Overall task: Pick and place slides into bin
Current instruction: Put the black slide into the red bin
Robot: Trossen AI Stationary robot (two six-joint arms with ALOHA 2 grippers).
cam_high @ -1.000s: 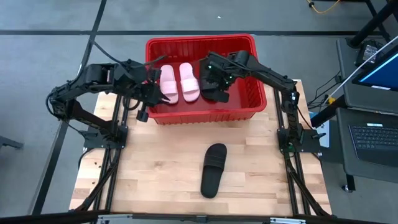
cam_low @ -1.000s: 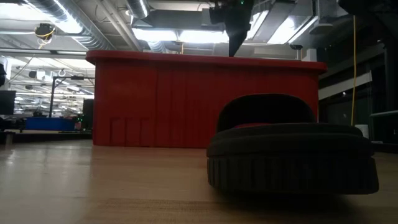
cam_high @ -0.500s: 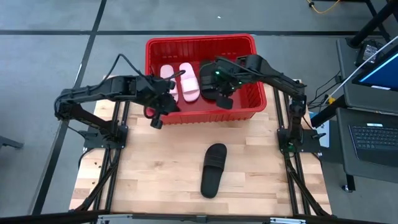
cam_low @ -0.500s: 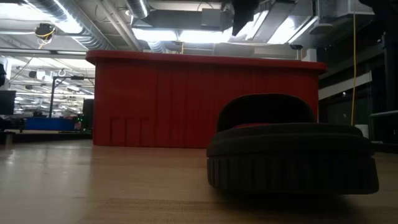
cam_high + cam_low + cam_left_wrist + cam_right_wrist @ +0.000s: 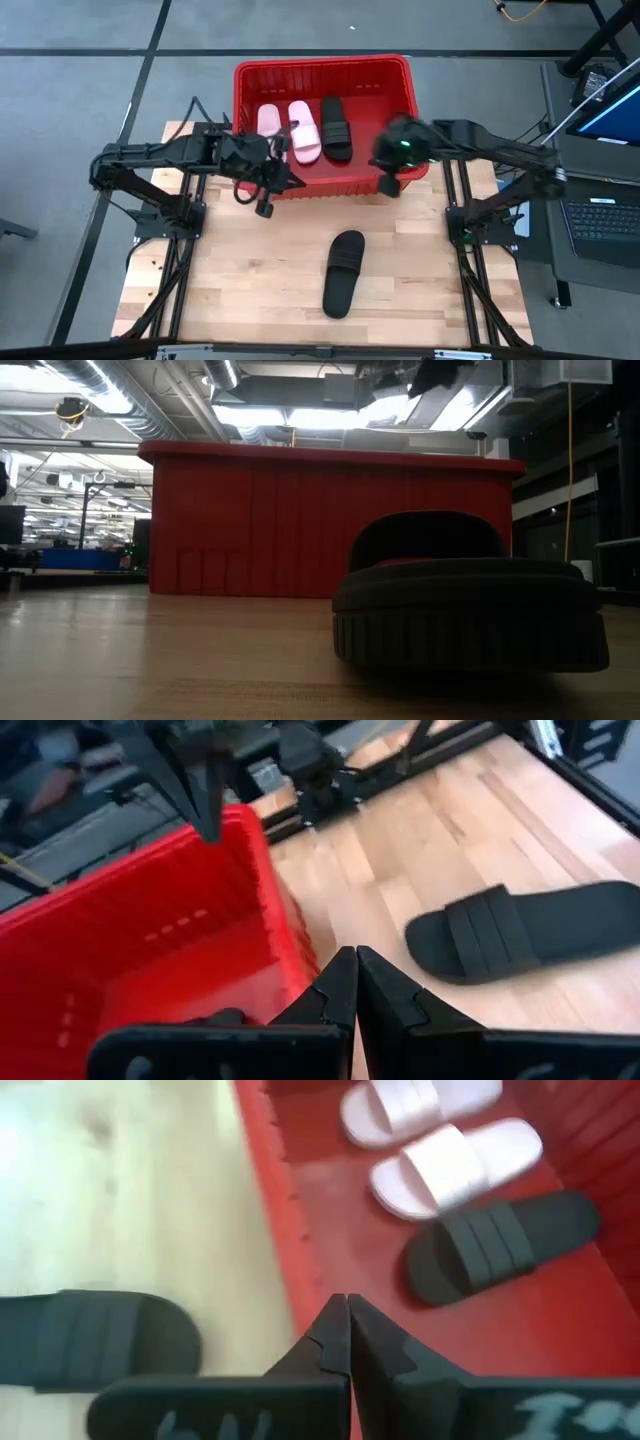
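Nearest on the table point(image 5: 230, 300) lies one black slide point(image 5: 343, 272), alone on the bare wood in front of the bin point(image 5: 322, 66); in the low view this black slide fills the foreground with the bin's red wall behind it.

Past it, the left pincer point(image 5: 265, 207) hangs over the table just outside the bin's front wall, toward its left corner, with its two dark fingers point(image 5: 340, 985) pressed together and nothing between them. The right pincer point(image 5: 386, 186) hangs at the bin's front right corner, over the rim, its fingers point(image 5: 335, 1330) likewise touching tip to tip and holding nothing.

Farther on, inside the bin, three slides lie side by side on the red floor: two pale pink slides point(image 5: 288, 132) on the left and a second black slide point(image 5: 336, 127) just beside them on the right.
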